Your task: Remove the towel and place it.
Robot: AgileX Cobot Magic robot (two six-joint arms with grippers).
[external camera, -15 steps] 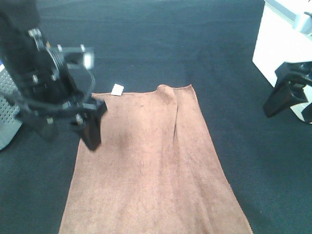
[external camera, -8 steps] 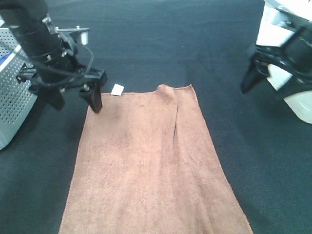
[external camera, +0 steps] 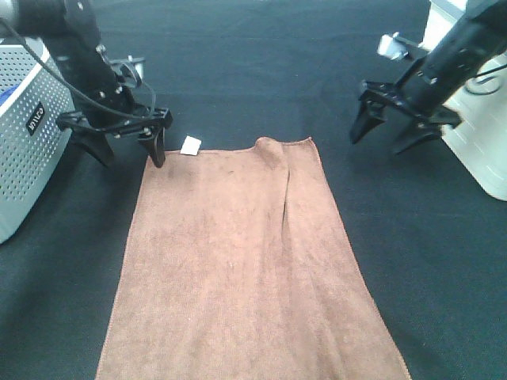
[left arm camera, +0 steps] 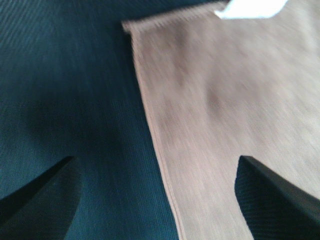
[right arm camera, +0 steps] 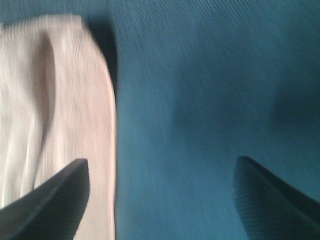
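Left arm: black, chunky joints, thin black cable looping alongside, pale block near wrist.
Left pincer: two black tapering fingers, finely ribbed faces.
Right arm: black, silvery fitting by wrist.
Right pincer: matching black wedge shapes.

Even overhead light; both wrist views motion-blurred, soft shadows.

The left arm and right arm slant down from opposite sides. The left gripper points straight down, jaws spread wide and empty. The right gripper tilts inward, its black fingers equally parted.
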